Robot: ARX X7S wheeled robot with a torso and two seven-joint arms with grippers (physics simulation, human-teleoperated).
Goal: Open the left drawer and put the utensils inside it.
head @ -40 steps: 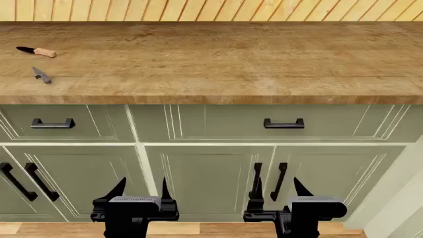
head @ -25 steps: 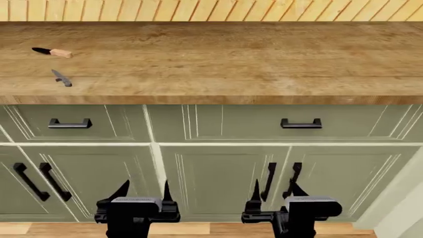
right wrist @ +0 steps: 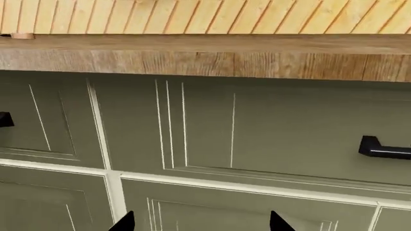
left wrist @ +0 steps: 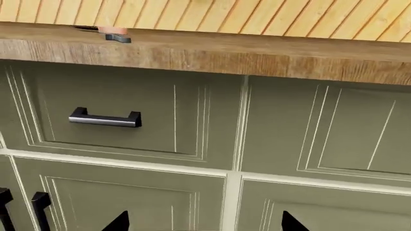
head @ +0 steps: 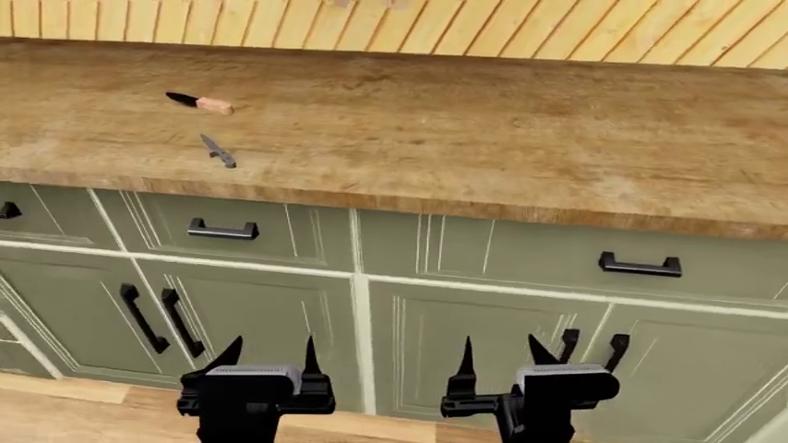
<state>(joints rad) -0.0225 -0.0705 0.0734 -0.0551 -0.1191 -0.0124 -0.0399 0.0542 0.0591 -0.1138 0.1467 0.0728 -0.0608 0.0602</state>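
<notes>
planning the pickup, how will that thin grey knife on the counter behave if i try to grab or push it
The grey knife looks stiff and probably light: it is slim and all metal. Lying flat on the wooden counter, it will likely slide or spin instead of rolling. Its low profile leaves little to pinch, so the left tool could slip off.

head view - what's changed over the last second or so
The view itself has swung: the counter, the knives and the cabinets slid rightward in frame and now look tilted, so the robot's head or base turned left. The left drawer sits nearer centre. Unchanged: the drawer is shut, the wooden-handled knife and grey knife lie on the counter, and the left gripper and right gripper hang open and empty.
</notes>
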